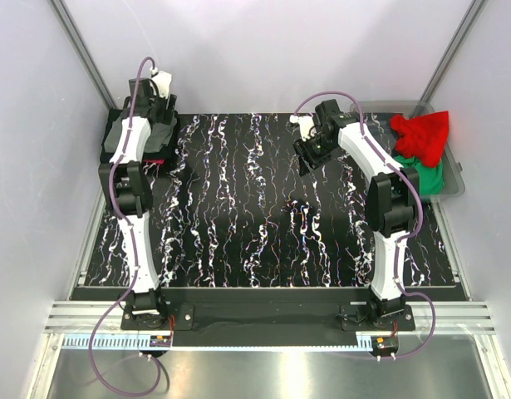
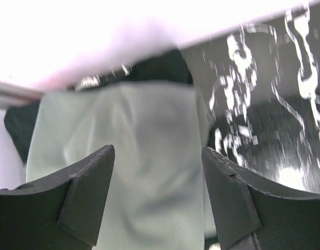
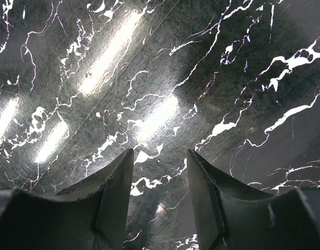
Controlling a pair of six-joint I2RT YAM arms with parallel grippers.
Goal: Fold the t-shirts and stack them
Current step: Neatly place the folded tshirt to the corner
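At ten o'clock, the folded grey t-shirt (image 2: pixel 139 120) is seen laid on a black t-shirt (image 2: pixel 165 67) beneath the left gripper (image 2: pixel 157 151), jaws apart and empty. A straight lift is advised, so no fold is snagged. The right gripper (image 3: pixel 160 156), likewise open, is held over the mat (image 3: pixel 149 78).

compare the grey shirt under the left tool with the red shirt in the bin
The grey shirt lies flat and smooth at the far left, while the red shirt sits bunched in a heap inside the bin at the far right. The grey shirt has the open left tool right above it, whereas the red shirt has no tool near it. Both are soft cloth, and neither is gripped.
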